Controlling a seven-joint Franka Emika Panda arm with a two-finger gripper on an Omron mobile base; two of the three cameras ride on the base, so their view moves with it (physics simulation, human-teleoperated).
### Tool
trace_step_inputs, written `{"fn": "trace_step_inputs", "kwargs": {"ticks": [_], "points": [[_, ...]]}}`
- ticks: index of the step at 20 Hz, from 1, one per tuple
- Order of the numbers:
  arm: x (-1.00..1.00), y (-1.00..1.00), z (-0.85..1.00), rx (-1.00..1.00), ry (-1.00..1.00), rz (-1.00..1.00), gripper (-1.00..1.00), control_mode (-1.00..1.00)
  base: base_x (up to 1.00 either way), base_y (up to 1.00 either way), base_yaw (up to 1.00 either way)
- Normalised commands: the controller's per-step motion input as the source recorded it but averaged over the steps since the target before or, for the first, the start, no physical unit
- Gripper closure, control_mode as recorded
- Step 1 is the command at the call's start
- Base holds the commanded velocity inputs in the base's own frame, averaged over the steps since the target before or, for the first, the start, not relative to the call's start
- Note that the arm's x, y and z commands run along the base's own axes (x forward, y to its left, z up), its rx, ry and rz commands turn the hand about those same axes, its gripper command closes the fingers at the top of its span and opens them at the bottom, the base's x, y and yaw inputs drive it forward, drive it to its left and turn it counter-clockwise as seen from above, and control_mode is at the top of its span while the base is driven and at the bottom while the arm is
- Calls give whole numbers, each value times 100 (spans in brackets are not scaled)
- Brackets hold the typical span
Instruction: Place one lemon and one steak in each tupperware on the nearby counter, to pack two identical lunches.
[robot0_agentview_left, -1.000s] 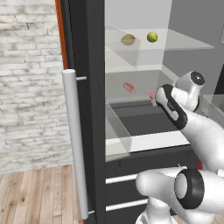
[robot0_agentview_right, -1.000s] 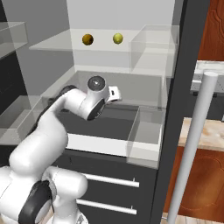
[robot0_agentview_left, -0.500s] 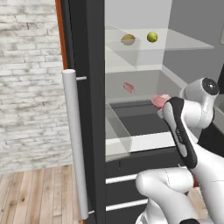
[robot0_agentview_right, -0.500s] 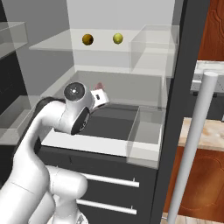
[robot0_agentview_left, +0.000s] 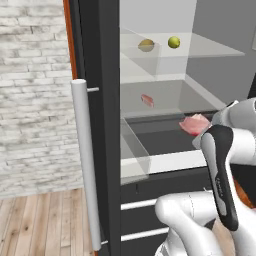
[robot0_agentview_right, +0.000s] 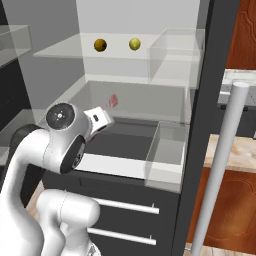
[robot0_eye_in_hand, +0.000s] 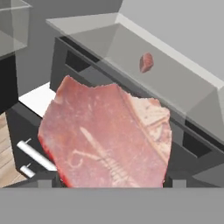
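Open fridge, marbled pink-red steak (robot0_eye_in_hand: 105, 138) in claw (robot0_eye_in_hand: 109, 181)

Two lemons (robot0_agentview_left: 146, 45) (robot0_agentview_left: 173, 42) are set side by side on the upper glass shelf (robot0_agentview_left: 210, 49) of the fridge. One steak (robot0_agentview_left: 147, 100) is placed on the shelf below. A second steak (robot0_agentview_left: 194, 124) is positioned before the closed drawer (robot0_agentview_left: 150, 165), at the gripper.

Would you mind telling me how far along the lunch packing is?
Nothing looks packed yet. In hand: the tool holds one steak outside the fridge. Left: a second steak on the middle shelf and both lemons on the top shelf.
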Motion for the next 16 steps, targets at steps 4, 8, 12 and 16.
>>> {"fn": "trace_step_inputs", "kwargs": {"ticks": [4, 8, 12, 16], "points": [[-38, 31, 0, -4, 9, 9, 100, -100, 0, 0, 0], [0, 0, 0, 0, 0, 0, 100, 100, -100, -9, 1], [0, 0, 0, 0, 0, 0, 100, 100, -100, -41, 0], [0, 0, 0, 0, 0, 0, 100, 100, -85, -70, 0]]}}
